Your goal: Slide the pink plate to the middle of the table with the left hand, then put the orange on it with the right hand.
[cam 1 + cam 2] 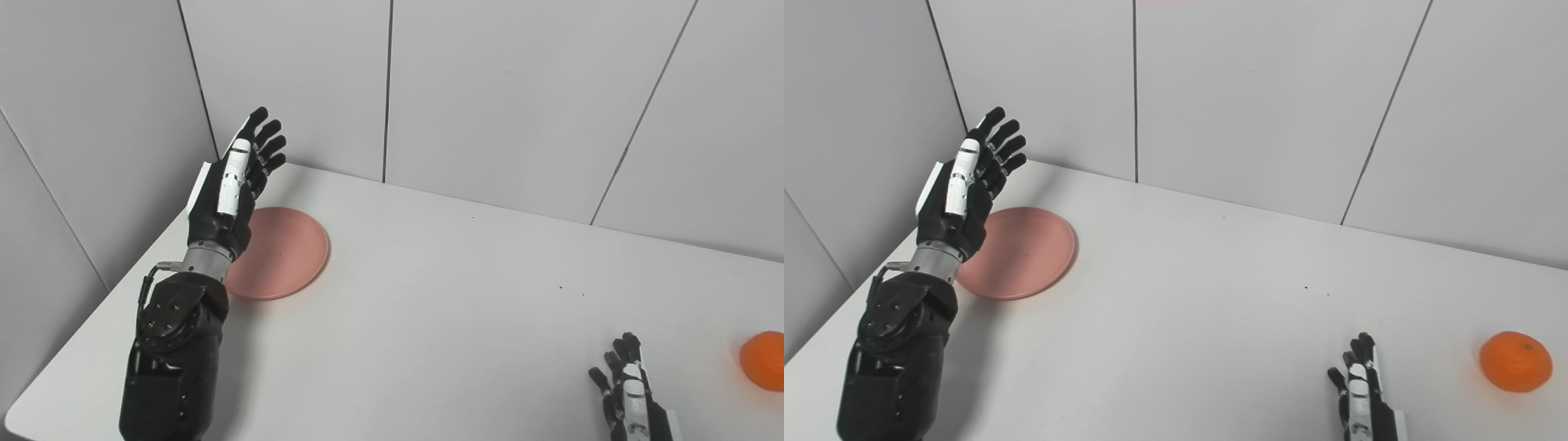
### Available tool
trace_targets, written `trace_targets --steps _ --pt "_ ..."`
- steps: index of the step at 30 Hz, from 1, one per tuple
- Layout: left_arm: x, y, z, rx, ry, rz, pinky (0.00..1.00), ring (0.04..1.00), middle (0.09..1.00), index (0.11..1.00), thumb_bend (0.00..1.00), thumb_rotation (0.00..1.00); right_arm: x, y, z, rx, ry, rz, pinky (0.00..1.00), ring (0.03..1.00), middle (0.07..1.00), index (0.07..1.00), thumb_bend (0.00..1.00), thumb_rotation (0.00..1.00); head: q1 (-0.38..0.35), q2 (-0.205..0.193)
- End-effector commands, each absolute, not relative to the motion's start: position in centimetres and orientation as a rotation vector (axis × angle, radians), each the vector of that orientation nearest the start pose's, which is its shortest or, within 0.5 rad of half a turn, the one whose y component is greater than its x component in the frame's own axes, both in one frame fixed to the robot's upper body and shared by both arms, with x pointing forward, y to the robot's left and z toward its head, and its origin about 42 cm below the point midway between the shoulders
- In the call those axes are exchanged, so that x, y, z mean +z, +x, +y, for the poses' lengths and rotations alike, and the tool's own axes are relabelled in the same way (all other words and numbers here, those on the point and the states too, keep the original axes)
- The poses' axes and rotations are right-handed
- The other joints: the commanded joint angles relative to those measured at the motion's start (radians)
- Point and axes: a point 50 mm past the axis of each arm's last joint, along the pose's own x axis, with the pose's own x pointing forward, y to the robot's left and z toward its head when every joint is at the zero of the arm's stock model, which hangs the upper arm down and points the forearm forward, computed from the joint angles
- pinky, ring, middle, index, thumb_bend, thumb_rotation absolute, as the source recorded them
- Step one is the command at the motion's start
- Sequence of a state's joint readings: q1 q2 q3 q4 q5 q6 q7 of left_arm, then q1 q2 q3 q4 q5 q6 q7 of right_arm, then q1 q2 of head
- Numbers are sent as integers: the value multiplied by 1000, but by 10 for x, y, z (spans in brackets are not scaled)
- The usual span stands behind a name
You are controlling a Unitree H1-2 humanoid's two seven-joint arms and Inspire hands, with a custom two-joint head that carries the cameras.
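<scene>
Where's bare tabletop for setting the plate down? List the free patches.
Widest patch: the table middle, between the pink plate and the right hand. Front edge is bare too. Crowded: left corner, left hand over the plate; right edge by the orange.

The table has a smooth, matt white top with a few dark specks. The pink plate looks like smooth matt plastic. The orange has a finely dimpled skin with a slight sheen. The left hand is black plastic with glossy white panels and a bare metal wrist ring; the right hand shows the same black and white plastic
</scene>
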State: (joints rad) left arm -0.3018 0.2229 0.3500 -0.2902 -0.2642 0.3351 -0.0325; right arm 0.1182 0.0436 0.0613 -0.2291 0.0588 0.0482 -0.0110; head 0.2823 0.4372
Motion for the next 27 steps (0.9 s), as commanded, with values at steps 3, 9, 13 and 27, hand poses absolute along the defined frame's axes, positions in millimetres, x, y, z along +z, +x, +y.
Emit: trace_targets --steps 3,9,13,27 --pt "294 339 354 170 -55 -433 915 916 922 906 384 1000 132 246 -191 21 103 -117 1000 1000 1000 1000 164 1000 5 -2" --pt "292 339 377 211 -110 -430 926 919 920 901 390 1000 133 246 -191 15 119 -114 1000 1000 1000 1000 161 1000 9 0" --pt "289 339 389 245 -114 -425 932 924 922 901 393 1000 132 247 -191 13 117 -118 1000 1000 1000 1000 156 1000 10 1" --pt "279 335 406 319 -100 -382 914 917 920 901 361 1000 132 246 -194 28 133 -109 1000 1000 1000 1000 155 1000 24 -4"
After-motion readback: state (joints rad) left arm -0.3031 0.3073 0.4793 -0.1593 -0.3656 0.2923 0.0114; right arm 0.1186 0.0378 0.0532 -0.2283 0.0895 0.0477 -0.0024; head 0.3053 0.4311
